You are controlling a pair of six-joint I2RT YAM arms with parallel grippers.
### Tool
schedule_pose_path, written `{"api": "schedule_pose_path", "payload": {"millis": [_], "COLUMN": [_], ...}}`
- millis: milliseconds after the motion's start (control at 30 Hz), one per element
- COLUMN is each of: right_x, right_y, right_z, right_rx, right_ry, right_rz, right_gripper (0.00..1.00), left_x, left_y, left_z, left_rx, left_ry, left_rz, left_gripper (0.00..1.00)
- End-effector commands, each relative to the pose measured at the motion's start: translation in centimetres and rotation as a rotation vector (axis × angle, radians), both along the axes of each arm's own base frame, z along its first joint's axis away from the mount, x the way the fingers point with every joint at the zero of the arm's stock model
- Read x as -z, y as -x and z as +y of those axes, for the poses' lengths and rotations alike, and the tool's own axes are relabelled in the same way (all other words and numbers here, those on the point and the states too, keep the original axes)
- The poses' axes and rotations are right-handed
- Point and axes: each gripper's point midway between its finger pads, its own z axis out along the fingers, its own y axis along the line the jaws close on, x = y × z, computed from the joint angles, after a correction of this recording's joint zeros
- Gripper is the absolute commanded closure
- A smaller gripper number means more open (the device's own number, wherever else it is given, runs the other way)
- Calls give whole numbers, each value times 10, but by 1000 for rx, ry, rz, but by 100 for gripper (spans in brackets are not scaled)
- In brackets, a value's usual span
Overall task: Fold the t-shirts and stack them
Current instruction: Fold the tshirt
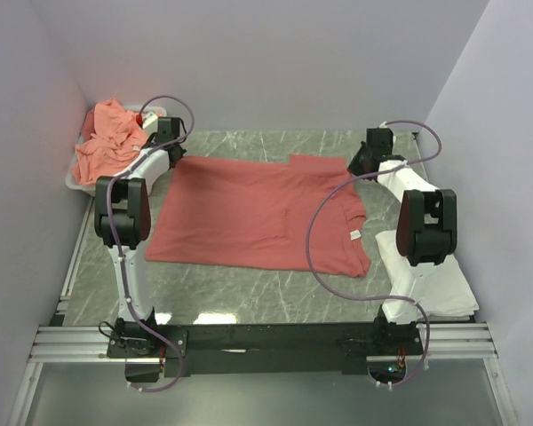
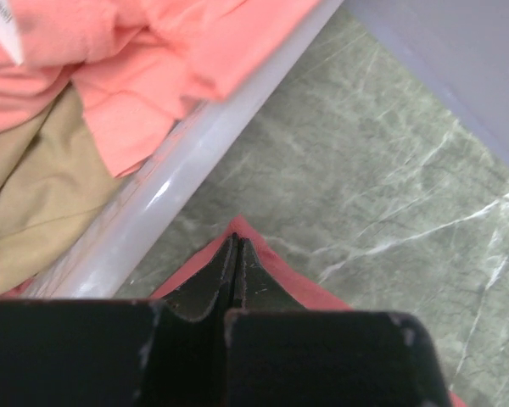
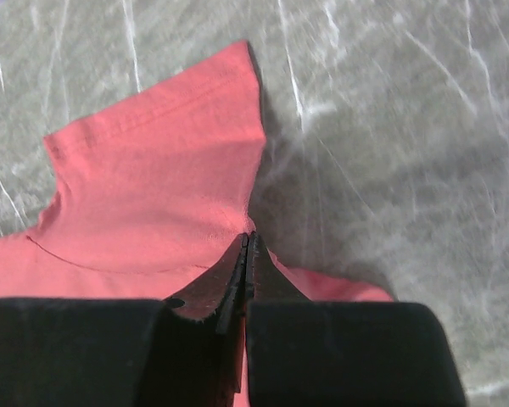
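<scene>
A coral-red t-shirt [image 1: 258,213] lies spread flat on the marble table, with a white neck label near its right end. My left gripper [image 1: 171,142] is at the shirt's far left corner. In the left wrist view its jaws [image 2: 236,248] are pressed together on that red corner [image 2: 276,271]. My right gripper [image 1: 367,158] is at the far right, by the sleeve. Its jaws [image 3: 248,243] are pressed together on the shirt's edge where the sleeve [image 3: 165,170] meets the body. A plain white folded garment [image 1: 435,280] lies at the right edge.
A white plastic tray [image 1: 75,177] stands at the far left and holds crumpled salmon-pink shirts [image 1: 107,142]. Its rim [image 2: 178,182] runs close beside the left gripper, with salmon cloth [image 2: 153,51] and tan cloth [image 2: 30,203] inside. Purple walls close in the back and sides.
</scene>
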Motion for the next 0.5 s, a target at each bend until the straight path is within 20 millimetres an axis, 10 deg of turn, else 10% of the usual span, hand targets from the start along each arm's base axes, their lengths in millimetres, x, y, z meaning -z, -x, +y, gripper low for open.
{"api": "schedule_pose_path", "payload": {"millis": [0, 467], "right_x": [-45, -49], "right_y": [-1, 55], "right_z": [-7, -12], "right_rx": [27, 55], "right_ry": [20, 24], "right_rz": [-130, -145], "right_gripper": [100, 100], "left_x": [-39, -30], "left_y": [3, 47], "left_z": [6, 20], "left_rx": [-23, -86], "left_ry": [15, 53], "left_rz": [-86, -44], "left_gripper": [100, 100]}}
